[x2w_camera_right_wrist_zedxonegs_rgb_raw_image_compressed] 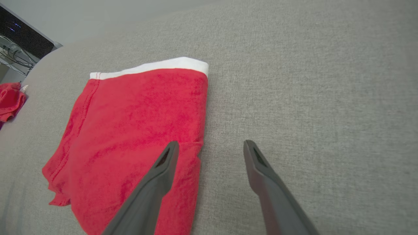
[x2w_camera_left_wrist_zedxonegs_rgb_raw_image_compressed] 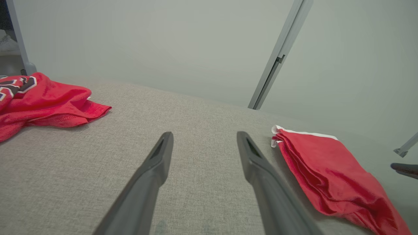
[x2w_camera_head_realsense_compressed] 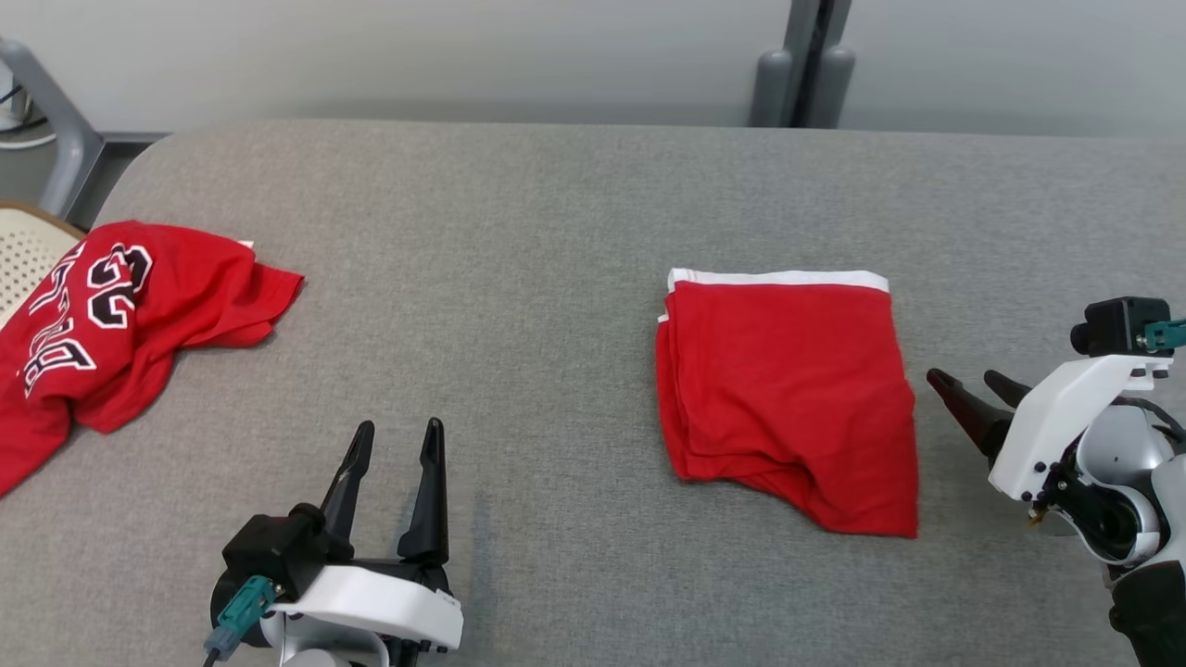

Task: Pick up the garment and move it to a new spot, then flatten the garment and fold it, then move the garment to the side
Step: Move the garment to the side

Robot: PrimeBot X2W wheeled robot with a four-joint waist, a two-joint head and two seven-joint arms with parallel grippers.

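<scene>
We hold our left gripper (x2w_camera_head_realsense_compressed: 399,426) and right gripper (x2w_camera_head_realsense_compressed: 964,376) spread wide and empty, with the folded shorts (x2w_camera_head_realsense_compressed: 788,398) on the table (x2w_camera_head_realsense_compressed: 556,204) just beside the right.

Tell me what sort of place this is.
Likely a lab garment-folding station: grey fabric-covered table, folded red shorts, crumpled red jersey, plain wall behind.

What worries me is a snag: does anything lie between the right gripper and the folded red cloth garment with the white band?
Nothing visible does. The open right gripper sits just right of the folded red cloth garment, with bare grey fabric tabletop between them. The crumpled red lettered jersey lies far to the left.
</scene>
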